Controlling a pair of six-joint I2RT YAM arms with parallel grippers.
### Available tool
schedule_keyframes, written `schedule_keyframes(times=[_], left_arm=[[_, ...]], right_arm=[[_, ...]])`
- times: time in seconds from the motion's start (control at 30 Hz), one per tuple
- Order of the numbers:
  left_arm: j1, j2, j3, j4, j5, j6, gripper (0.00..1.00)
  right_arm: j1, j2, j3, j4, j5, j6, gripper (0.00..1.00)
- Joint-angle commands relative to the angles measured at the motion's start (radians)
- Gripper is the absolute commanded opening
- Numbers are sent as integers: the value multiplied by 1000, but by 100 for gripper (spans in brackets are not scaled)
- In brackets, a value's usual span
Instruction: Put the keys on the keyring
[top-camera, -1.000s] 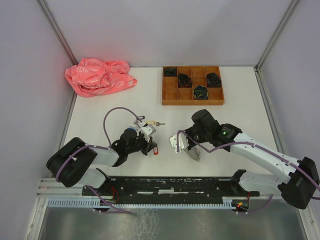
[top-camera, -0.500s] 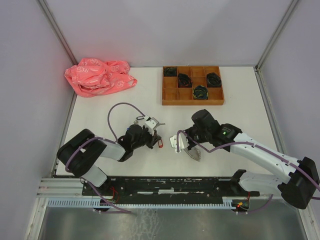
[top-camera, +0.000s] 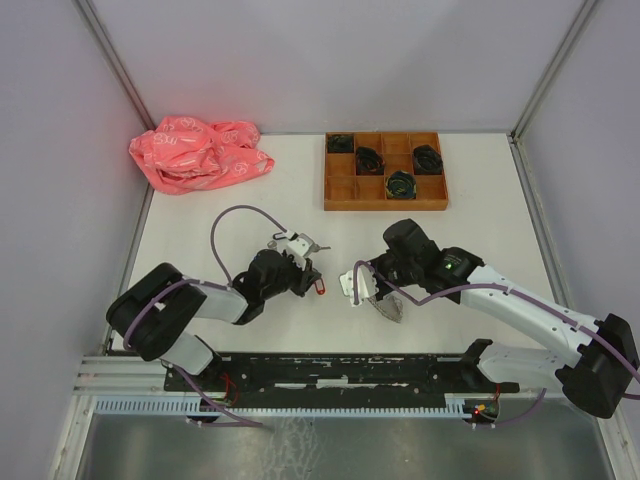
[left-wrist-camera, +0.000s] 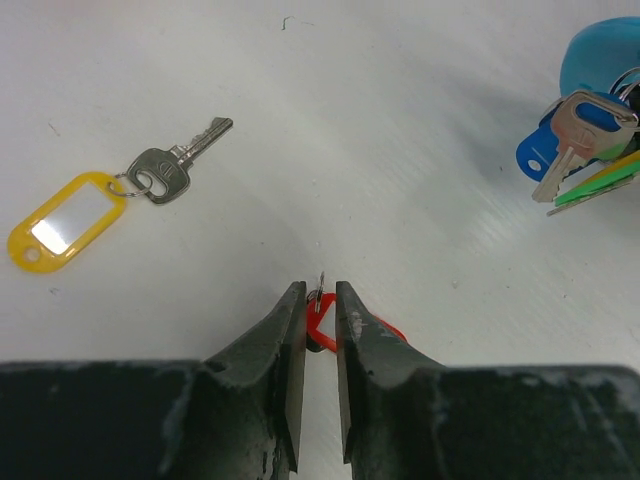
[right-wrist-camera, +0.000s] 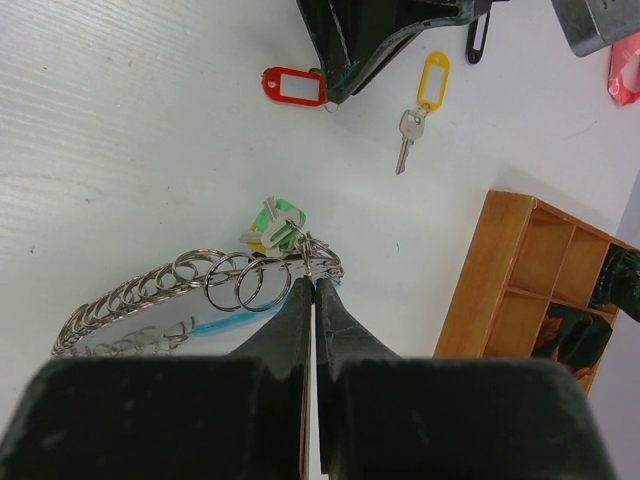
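Red-tagged key (left-wrist-camera: 322, 325) lies on the bench toward its near edge, between the left tool's (left-wrist-camera: 320, 292) tips — gap narrow, grip uncertain. Keyring (right-wrist-camera: 170, 285) sits just rightward, clamped by the right tool (right-wrist-camera: 313, 290) — left arm nearer.

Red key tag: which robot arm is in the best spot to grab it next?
Left. The left gripper has the red tag right between its slightly parted fingers. The right gripper is shut on the keyring, so it looks busy holding that.
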Motion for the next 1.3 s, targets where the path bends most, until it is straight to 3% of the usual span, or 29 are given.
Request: schedule_keyframes(times=[0.0,1.27], left_arm=[[0,-28,-4,17,-15,7,25],[2,50,28,50,41,61,23]], right_arm=[[7,-9,41,24,-4,12,1],[10,5,45,14,-9,14,1]])
